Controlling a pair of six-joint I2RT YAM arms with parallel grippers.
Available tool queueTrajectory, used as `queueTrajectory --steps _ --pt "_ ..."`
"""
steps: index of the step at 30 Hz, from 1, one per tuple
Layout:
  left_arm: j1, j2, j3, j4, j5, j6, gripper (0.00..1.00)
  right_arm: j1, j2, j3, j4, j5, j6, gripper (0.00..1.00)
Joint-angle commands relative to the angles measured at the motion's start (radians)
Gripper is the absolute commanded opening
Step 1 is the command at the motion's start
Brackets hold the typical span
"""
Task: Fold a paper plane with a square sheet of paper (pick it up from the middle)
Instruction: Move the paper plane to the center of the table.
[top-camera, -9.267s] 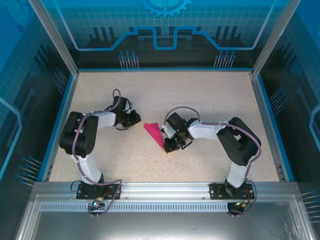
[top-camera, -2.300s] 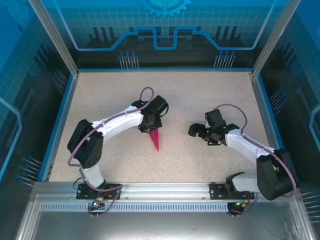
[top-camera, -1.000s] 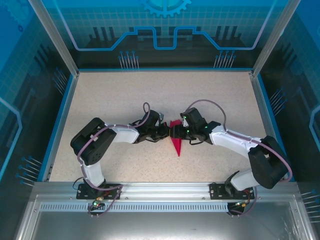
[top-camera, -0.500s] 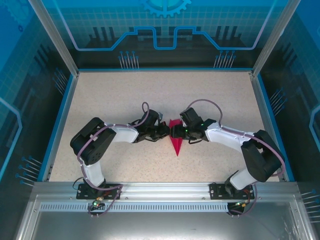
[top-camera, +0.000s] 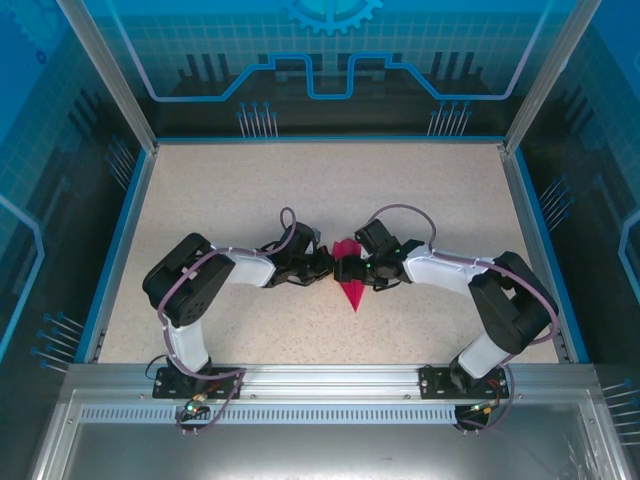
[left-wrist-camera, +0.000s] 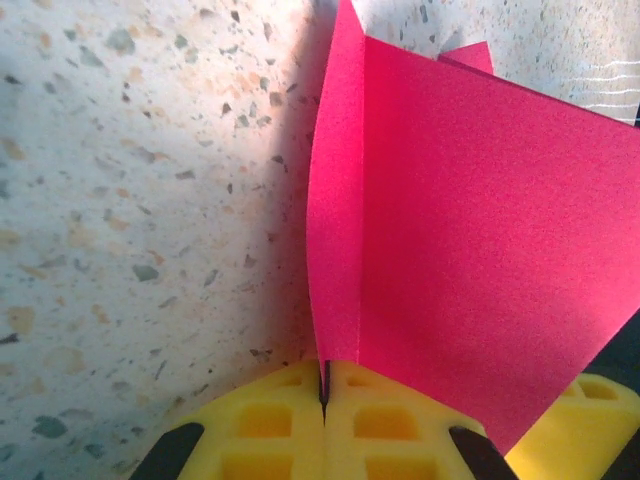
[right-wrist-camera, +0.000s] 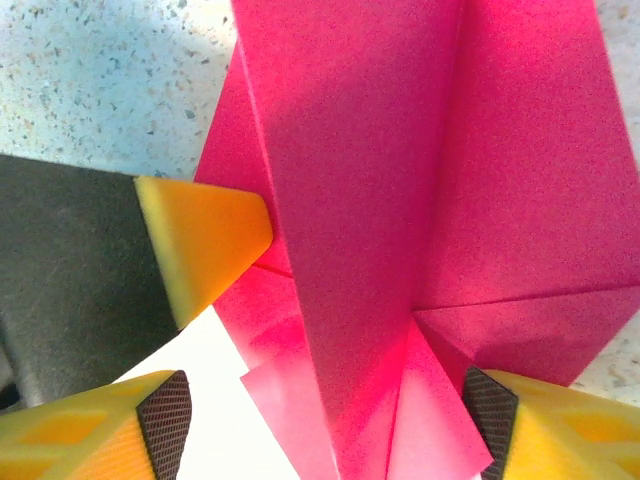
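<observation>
At the middle of the bench (top-camera: 230, 190), the paper plane (top-camera: 350, 285) points toward the near edge, pinched along one fold by the clenched left end effector (left-wrist-camera: 323, 390), probably steadying it while the right end effector (right-wrist-camera: 327, 415), jaws spread around the paper and apparently gripping nothing, shapes it.

From overhead I couldn't see most of the middle of the paper plane (top-camera: 351, 292); the left gripper (top-camera: 327, 266) and right gripper (top-camera: 346, 268) met over it. Both wrist cameras cut the paper off at their frame edges.
</observation>
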Motion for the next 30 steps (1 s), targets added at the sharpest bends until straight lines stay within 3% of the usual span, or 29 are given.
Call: queueTrajectory --steps 1,9,16,25,30 --pt "0.010 0.017 -0.017 0.055 0.029 -0.022 0.00 0.022 -0.023 -0.013 0.008 -0.021 0.016 0.73" --pt "0.016 0.004 -0.033 0.113 0.077 -0.038 0.00 0.043 -0.007 0.005 -0.049 0.044 0.010 0.61" --pt "0.017 0.000 -0.033 0.115 0.088 -0.034 0.00 0.049 0.003 0.026 -0.081 0.081 0.004 0.59" --pt "0.017 -0.002 -0.030 0.096 0.083 -0.027 0.02 0.050 0.028 0.067 -0.131 0.126 0.015 0.29" --pt "0.016 -0.003 -0.029 0.092 0.081 -0.027 0.03 0.052 0.051 0.077 -0.131 0.117 0.021 0.30"
